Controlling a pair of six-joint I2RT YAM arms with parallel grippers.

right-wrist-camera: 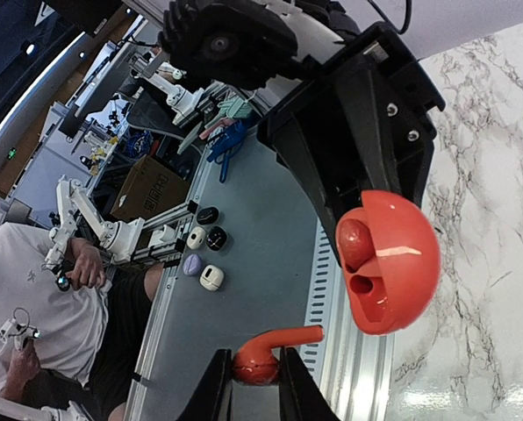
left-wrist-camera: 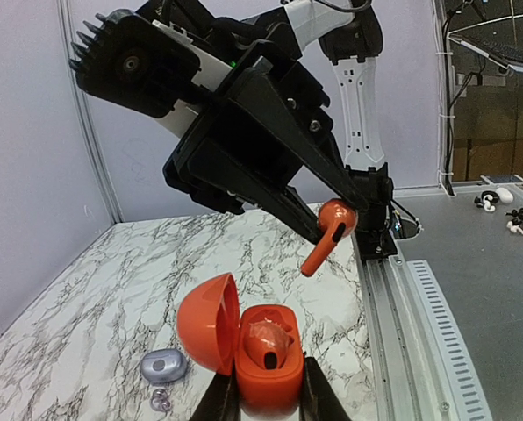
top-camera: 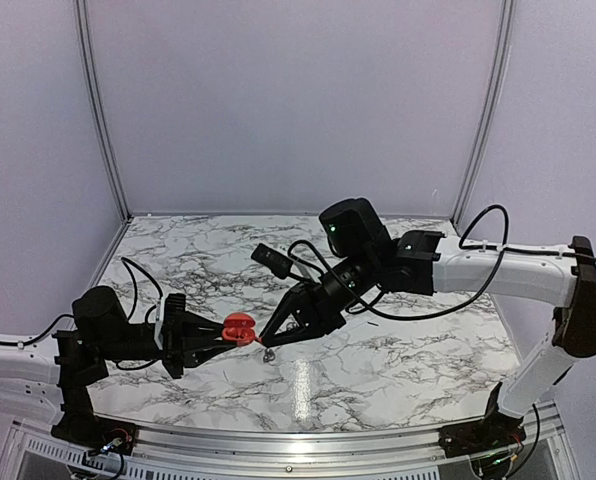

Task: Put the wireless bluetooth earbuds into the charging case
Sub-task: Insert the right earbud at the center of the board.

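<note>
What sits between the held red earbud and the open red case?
Nothing: in the left wrist view only open air separates the red earbud in the right gripper from the open red case held by the left gripper.

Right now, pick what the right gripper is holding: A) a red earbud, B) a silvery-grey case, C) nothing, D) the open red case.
A: the right gripper pinches the red earbud by its head, stem sticking out, while the left gripper holds the open red case.
</note>
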